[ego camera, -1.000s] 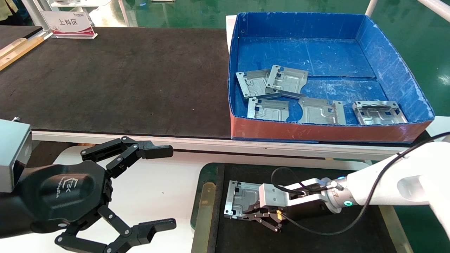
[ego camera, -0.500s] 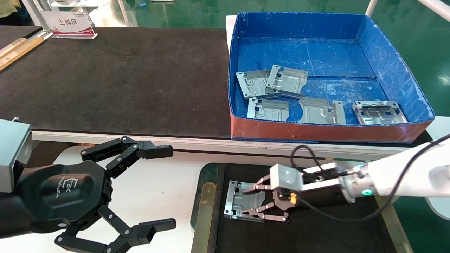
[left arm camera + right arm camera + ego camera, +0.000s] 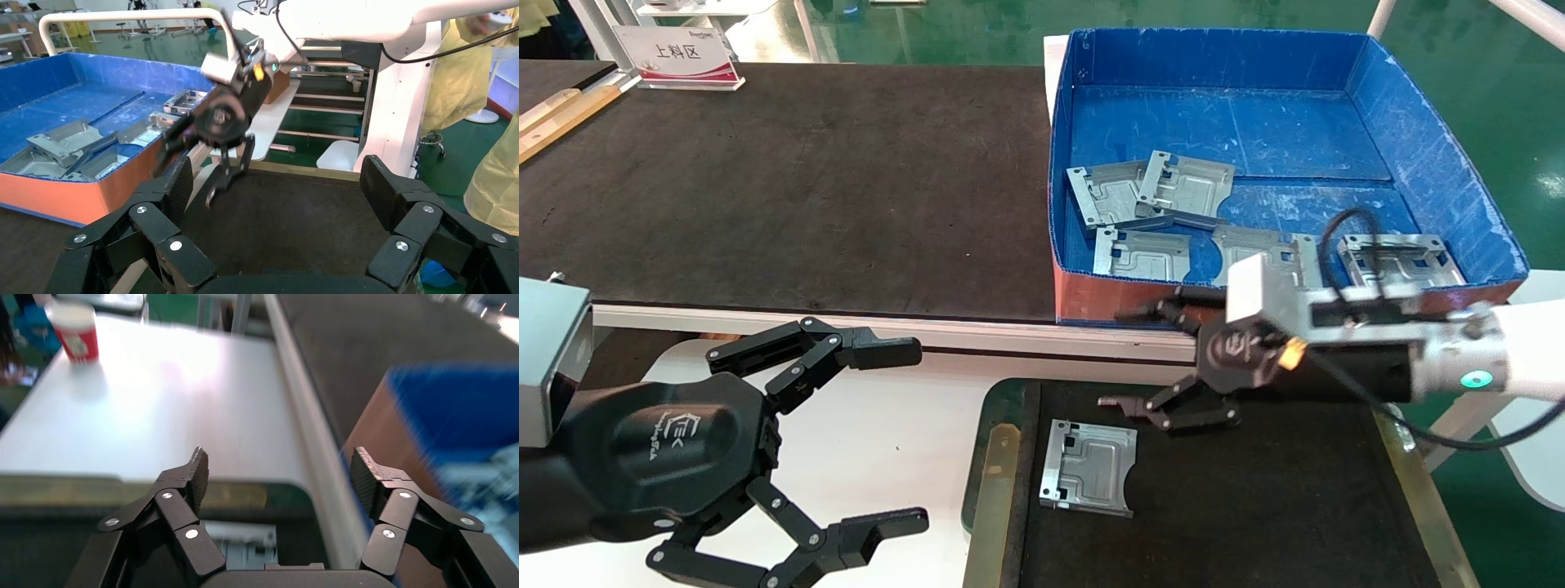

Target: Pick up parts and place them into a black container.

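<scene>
We see one plate lying flat in the lower middle of the head view, near the left end of the black tray, clear of the rim, which we judge leaves room beside it for more plates. Our right hand hangs in the air right of centre, above the tray's far edge and just in front of the red front wall of the blue box; its fingers are spread wide and hold nothing, touching neither the plate below nor the box. In the right wrist view the same fingers stand well apart with the plate on the tray below and the white worktop beyond showing between them. We judge this hand is free for the next pick, since five more plates lie in the lower part of the blue box, two of them overlapping at the upper left of the group. The plates lie loose and at odd angles, so we judge each will need its own approach. Our left hand sits parked at the lower left of the head view over the white worktop, fingers spread wide and empty; from its wrist view the right hand shows empty as well.
</scene>
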Motion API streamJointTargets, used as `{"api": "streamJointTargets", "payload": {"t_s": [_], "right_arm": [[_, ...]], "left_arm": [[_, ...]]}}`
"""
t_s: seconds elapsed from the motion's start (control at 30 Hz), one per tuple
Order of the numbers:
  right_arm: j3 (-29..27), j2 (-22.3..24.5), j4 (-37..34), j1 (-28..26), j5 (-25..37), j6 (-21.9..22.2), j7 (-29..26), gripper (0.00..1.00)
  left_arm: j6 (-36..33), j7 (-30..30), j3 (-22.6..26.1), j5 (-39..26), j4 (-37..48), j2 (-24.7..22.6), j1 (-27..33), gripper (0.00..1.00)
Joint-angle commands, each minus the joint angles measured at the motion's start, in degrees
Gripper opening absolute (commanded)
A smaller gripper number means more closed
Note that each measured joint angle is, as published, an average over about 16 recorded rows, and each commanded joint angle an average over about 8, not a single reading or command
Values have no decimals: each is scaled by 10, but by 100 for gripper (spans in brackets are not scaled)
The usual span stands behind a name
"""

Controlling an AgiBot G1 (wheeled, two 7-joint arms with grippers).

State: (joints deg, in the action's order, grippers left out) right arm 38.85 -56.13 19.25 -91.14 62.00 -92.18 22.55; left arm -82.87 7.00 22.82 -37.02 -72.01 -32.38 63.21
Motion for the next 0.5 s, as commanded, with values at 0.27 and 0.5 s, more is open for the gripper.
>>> {"api": "streamJointTargets", "payload": {"t_s": [0.27,0.5], "right_arm": [[33,105,225,42,-172,5,-120,100],[39,142,253,31,-240,15,-141,100]], "left_arm": [[0,0,0,0,0,0,0,100],[0,0,0,0,0,0,0,100]]}}
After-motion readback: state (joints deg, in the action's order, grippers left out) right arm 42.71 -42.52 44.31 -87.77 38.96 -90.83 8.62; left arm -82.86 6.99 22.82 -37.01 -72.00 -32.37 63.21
